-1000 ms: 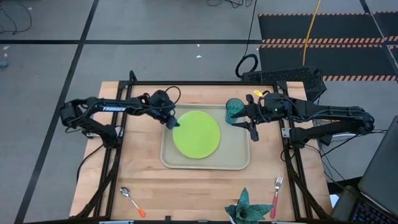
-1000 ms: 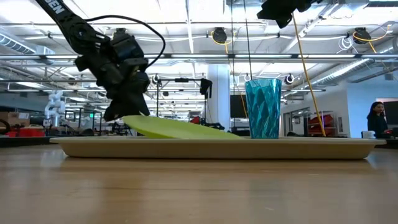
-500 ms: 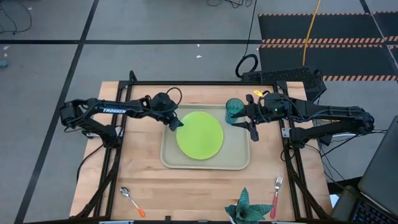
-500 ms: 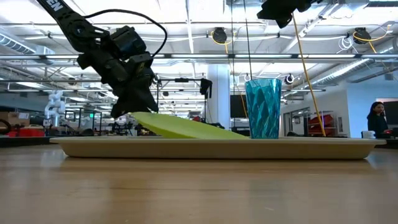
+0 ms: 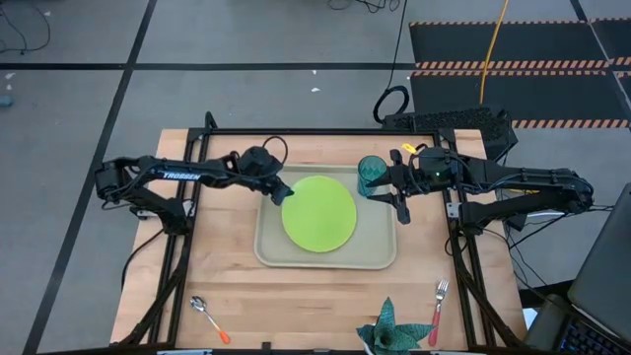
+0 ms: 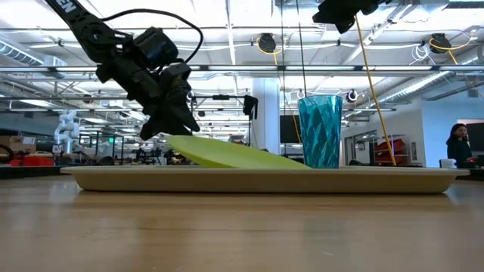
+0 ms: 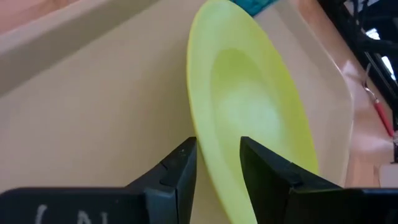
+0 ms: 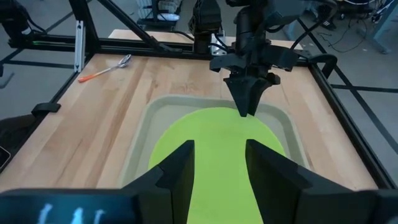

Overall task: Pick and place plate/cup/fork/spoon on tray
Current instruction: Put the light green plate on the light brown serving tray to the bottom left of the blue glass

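Wooden table: left tool pinches tilted plate rim over tray; right tool open nr cup.

The plate is lime green. The tray is beige. The cup is see-through teal. The spoon, lower left, has an orange handle. The fork, lower right, has a red one.

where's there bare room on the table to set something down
Bare wood lies between the tray and the spoon, and along the front edge between the spoon and the leafy object. It is crowded inside the tray: the plate, the cup and the left gripper.
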